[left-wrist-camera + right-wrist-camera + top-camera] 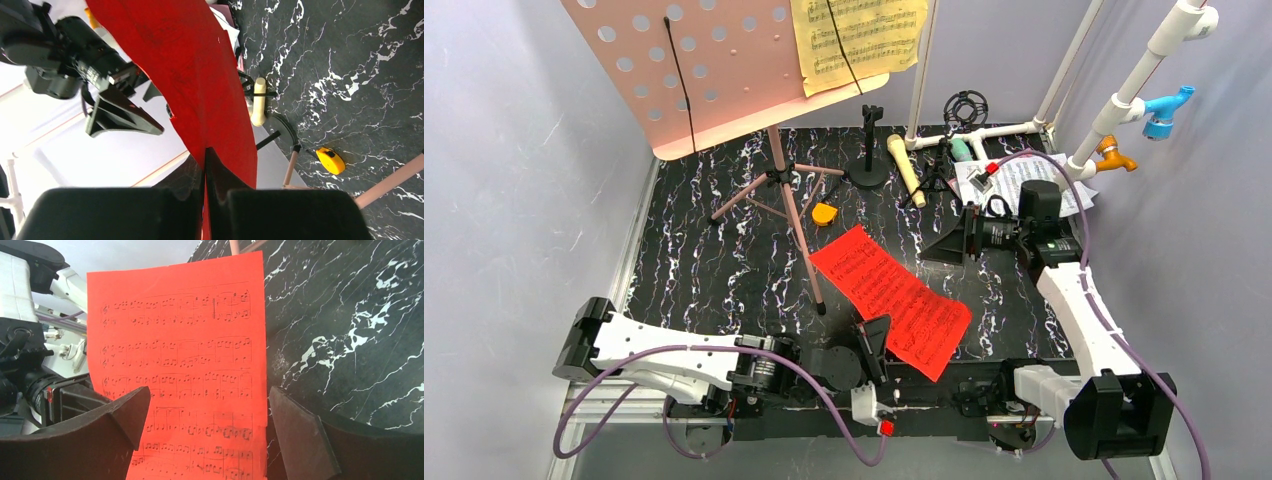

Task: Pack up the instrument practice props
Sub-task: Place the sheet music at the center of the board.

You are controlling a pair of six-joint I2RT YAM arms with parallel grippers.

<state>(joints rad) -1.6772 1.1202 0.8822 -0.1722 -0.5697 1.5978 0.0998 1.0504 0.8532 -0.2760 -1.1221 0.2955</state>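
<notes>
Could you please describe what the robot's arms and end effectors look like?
The left arm and right arm have white shells, black joints and purple cables. The left end effector and right end effector each carry two black wedge-shaped fingers.

The red music sheet (190, 355) carries printed staves, clefs and notes; no words or numbers are legible.

The pink music board (694, 70) and yellow sheet (859, 40) run off the overhead view's top edge, and part of one long edge of the red sheet (190, 75) vanishes inside the left gripper (205, 152).
</notes>
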